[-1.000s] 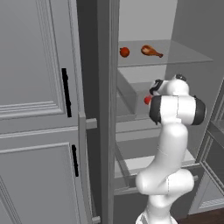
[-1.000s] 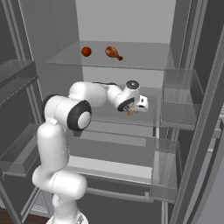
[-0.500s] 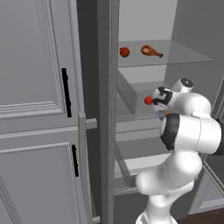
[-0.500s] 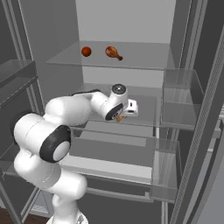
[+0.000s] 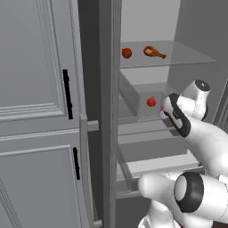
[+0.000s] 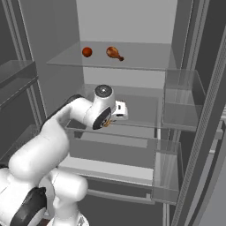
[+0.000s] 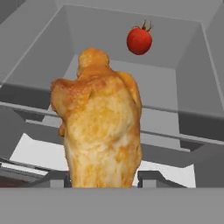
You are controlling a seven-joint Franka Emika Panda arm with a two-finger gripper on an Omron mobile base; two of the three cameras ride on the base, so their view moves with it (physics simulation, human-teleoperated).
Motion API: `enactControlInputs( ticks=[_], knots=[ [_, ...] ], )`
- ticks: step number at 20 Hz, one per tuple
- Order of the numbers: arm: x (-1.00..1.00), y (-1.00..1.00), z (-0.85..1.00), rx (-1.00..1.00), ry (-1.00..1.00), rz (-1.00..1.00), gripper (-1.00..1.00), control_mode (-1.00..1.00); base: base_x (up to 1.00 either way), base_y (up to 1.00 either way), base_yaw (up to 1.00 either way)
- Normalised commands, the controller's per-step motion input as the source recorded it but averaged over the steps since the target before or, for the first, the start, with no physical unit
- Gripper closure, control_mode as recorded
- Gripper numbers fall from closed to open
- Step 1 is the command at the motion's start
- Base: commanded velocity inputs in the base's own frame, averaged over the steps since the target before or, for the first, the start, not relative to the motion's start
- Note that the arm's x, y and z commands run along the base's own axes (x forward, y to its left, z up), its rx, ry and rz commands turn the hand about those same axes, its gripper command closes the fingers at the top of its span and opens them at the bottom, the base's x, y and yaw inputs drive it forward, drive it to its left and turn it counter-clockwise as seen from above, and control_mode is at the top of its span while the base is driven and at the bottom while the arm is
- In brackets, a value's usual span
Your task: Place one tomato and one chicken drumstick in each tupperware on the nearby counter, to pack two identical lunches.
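My gripper [image 7: 105, 179] is shut on a golden-brown chicken drumstick [image 7: 100, 131], which looms large in the hand view. In the right base view the gripper [image 6: 107, 123] hovers in front of the fridge's middle shelf with a bit of the drumstick [image 6: 106, 124] showing under the hand. A tomato [image 7: 139, 40] lies at the back of the grey compartment beyond it, and the same tomato [image 5: 151, 102] sits just left of the hand. On the top glass shelf rest another tomato [image 6: 87, 52] and another drumstick [image 6: 114, 53]. The tupperware and the counter are out of view.
Clear door bins [image 6: 178, 103] hang to the right of the shelves. A grey panelled cabinet door [image 5: 40, 111] with black handles stands at the left, and the fridge's grey post [image 5: 109, 111] runs beside it. A drawer front [image 6: 110, 148] sits below the middle shelf.
The hand with the drumstick has drawn back out of the shelf, moving left and slightly down in the right base view. The arm's elbow has swung toward the cameras.
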Motion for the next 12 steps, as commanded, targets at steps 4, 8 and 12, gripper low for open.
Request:
enactControlInputs(
  ticks=[4, 8, 12],
  knots=[
    [-1.0, 0.36, 0.5, 0.0, 0.0, 0.05, 1.0, -1.0, 0.0, 0.0, 0.0],
    [-0.85, 0.43, 0.26, 0.0, 0.0, 0.06, 1.0, -1.0, 0.0, 0.0, 0.0],
    [-0.72, 0.21, 0.01, -0.01, 0.0, 0.04, 1.0, 1.0, -0.25, 0.06, 0.01]
  ],
)
